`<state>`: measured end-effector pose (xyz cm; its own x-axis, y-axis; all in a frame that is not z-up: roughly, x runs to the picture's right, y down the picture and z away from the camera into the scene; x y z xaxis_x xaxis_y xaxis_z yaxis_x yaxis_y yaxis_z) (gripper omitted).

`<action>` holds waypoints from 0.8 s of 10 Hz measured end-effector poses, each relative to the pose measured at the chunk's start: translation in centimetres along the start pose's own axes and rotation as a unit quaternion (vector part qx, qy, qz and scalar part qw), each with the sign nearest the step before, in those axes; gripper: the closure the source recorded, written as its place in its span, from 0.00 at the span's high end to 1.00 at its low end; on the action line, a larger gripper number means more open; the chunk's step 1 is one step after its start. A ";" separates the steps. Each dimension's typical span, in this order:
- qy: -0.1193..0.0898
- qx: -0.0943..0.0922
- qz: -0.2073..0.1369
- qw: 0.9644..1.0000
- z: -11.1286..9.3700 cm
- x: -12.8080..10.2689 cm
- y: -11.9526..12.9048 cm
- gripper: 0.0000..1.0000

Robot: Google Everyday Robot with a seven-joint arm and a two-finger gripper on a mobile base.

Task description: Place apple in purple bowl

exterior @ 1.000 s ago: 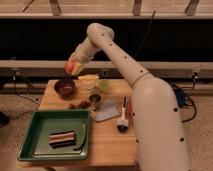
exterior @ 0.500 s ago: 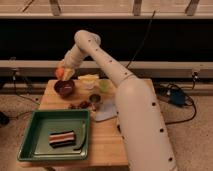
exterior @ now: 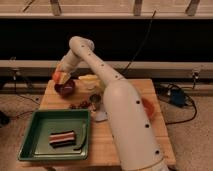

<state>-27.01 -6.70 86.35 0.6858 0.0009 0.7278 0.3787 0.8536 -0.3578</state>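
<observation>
One green tray point(exterior: 30, 145) nearest, striped item inside. Beyond it, purple bowl point(exterior: 65, 89) at table's far-left corner. Gripper point(exterior: 62, 77) directly above its rim, clamped on apple point(exterior: 59, 77). Step: placement. Next, I judge: lower slightly, release.

Your gripper point(exterior: 61, 76) sits right over the purple bowl point(exterior: 65, 88) at the table's point(exterior: 127, 145) far left corner, with the apple point(exterior: 55, 76) at its tip. The pale yellow item point(exterior: 89, 80) crowds the bowl just to its right, and small dark bits point(exterior: 80, 105) lie just in front. The green tray point(exterior: 35, 131) fills the near left. Bare wood lies open along the near right edge.
</observation>
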 end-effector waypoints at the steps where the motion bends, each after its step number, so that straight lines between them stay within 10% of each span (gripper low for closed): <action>1: 0.013 0.006 0.002 1.000 0.6 0.5 -0.1 0.22; 8: 0.059 0.015 0.028 0.998 3.3 3.0 -1.5 0.80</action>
<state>-27.58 -6.25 91.02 0.7737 -0.0113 0.6334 0.3212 0.8688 -0.3768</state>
